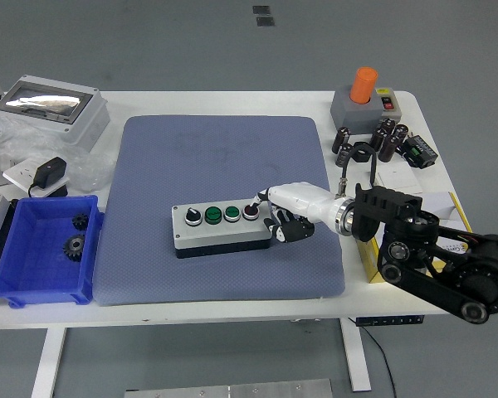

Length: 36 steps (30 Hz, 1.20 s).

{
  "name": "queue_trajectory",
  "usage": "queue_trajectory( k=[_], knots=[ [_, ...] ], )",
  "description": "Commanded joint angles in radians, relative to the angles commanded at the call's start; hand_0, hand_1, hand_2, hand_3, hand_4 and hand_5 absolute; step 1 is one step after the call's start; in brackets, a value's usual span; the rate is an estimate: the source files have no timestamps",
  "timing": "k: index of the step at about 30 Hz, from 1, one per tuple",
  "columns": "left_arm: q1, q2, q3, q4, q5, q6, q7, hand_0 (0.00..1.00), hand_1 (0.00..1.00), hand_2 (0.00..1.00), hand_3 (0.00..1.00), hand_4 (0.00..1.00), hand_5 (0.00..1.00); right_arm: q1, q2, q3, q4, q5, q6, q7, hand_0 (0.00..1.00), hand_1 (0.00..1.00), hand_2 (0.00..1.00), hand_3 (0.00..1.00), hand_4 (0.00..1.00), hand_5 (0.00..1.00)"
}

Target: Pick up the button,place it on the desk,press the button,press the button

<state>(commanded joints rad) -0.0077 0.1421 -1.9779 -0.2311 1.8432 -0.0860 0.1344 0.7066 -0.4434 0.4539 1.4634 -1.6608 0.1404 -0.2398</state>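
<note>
The grey button box [222,228] lies on the blue-grey mat [224,199], near its front middle. Its top holds a black knob, two green buttons and a red button [251,211] at the right end. My right hand [274,217] reaches in from the right. Its white index finger points at the red button and its tip rests on or just over it. The other black fingers are curled beside the box's right end and hold nothing. My left hand is not in view.
A blue bin [43,249] with gears sits at the front left. A grey enclosure [46,108], a charger and bagged parts are at the back left. An orange-capped switch box [363,98] and black capacitors [382,141] stand at the back right. A yellow box [372,261] lies under my right arm.
</note>
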Motion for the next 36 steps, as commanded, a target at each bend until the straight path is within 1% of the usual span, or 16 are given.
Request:
queue_trajectory(
  k=[2,4,9,11,13,15,18,21,22,27,28,30,33,34,36],
  knots=[
    [0.0,0.0,0.001,0.0,-0.001,0.0,0.0,0.649,0.65,0.618,0.703,0.769,0.695,-0.003,-0.002,0.005,0.005,-0.001,-0.004,0.003,0.065,0.136,0.174,0.744,0.314,0.033],
    [0.0,-0.001,0.001,0.0,-0.002,0.0,0.0,0.649,0.651,0.618,0.703,0.769,0.698,-0.007,-0.012,0.028,0.025,0.006,-0.01,0.013,0.059,0.132,0.17,0.74,0.316,0.033],
    [0.002,0.0,0.002,0.0,-0.004,0.001,-0.001,0.649,0.651,0.618,0.703,0.769,0.698,-0.043,-0.047,0.126,0.105,0.041,0.005,0.032,0.059,0.132,0.17,0.74,0.316,0.033],
    [0.003,-0.001,0.003,0.0,-0.005,0.001,0.0,0.65,0.651,0.618,0.703,0.769,0.7,-0.071,-0.056,0.173,0.133,0.049,-0.008,0.042,0.058,0.129,0.168,0.738,0.319,0.031],
    [0.003,-0.002,0.002,0.001,-0.004,0.001,0.0,0.65,0.651,0.618,0.703,0.769,0.7,-0.103,-0.059,0.214,0.148,0.063,-0.045,0.066,0.058,0.129,0.168,0.738,0.319,0.031],
    [0.003,-0.004,0.001,0.002,-0.002,0.001,-0.001,0.65,0.651,0.618,0.703,0.769,0.7,-0.145,-0.051,0.26,0.153,0.057,-0.095,0.101,0.058,0.129,0.168,0.738,0.319,0.031],
    [0.004,-0.01,-0.001,0.003,0.004,-0.001,-0.003,0.65,0.652,0.618,0.703,0.77,0.702,-0.211,-0.023,0.327,0.142,0.058,-0.185,0.162,0.058,0.129,0.168,0.73,0.313,0.036],
    [0.006,-0.014,-0.005,0.005,0.013,-0.001,-0.005,0.65,0.652,0.618,0.703,0.77,0.702,-0.282,0.01,0.398,0.128,0.106,-0.275,0.229,0.058,0.129,0.168,0.73,0.313,0.036],
    [0.006,-0.014,-0.007,0.005,0.017,-0.002,-0.006,0.651,0.652,0.618,0.702,0.769,0.7,-0.307,0.019,0.423,0.126,0.125,-0.305,0.252,0.1,0.166,0.233,0.747,0.873,0.38],
    [0.004,-0.011,-0.018,0.008,0.034,-0.003,-0.013,0.651,0.652,0.618,0.702,0.769,0.7,-0.427,0.036,0.545,0.146,0.194,-0.433,0.364,0.1,0.166,0.233,0.747,0.873,0.38],
    [0.004,-0.01,-0.019,0.008,0.036,-0.003,-0.013,0.651,0.652,0.618,0.702,0.77,0.7,-0.45,0.038,0.57,0.147,0.21,-0.456,0.387,0.562,0.657,0.706,0.84,0.968,0.521],
    [0.004,-0.008,-0.02,0.007,0.037,-0.002,-0.012,0.651,0.652,0.618,0.702,0.77,0.7,-0.497,0.045,0.62,0.142,0.25,-0.496,0.431,0.562,0.657,0.706,0.84,0.968,0.521],
    [0.005,-0.008,-0.017,0.005,0.033,0.002,-0.004,0.651,0.652,0.618,0.702,0.77,0.7,-0.554,0.06,0.689,0.126,0.314,-0.508,0.486,0.562,0.657,0.706,0.84,0.968,0.521],
    [0.006,-0.01,-0.014,0.006,0.031,0.007,0.0,0.651,0.652,0.621,0.702,0.77,0.699,-0.57,0.067,0.714,0.117,0.341,-0.506,0.504,0.788,0.789,0.828,0.875,0.989,0.561],
    [0.006,-0.013,-0.009,0.007,0.032,0.019,0.013,0.651,0.652,0.621,0.702,0.77,0.699,-0.591,0.08,0.76,0.1,0.392,-0.501,0.527,0.788,0.789,0.828,0.875,0.989,0.561]
  ],
)
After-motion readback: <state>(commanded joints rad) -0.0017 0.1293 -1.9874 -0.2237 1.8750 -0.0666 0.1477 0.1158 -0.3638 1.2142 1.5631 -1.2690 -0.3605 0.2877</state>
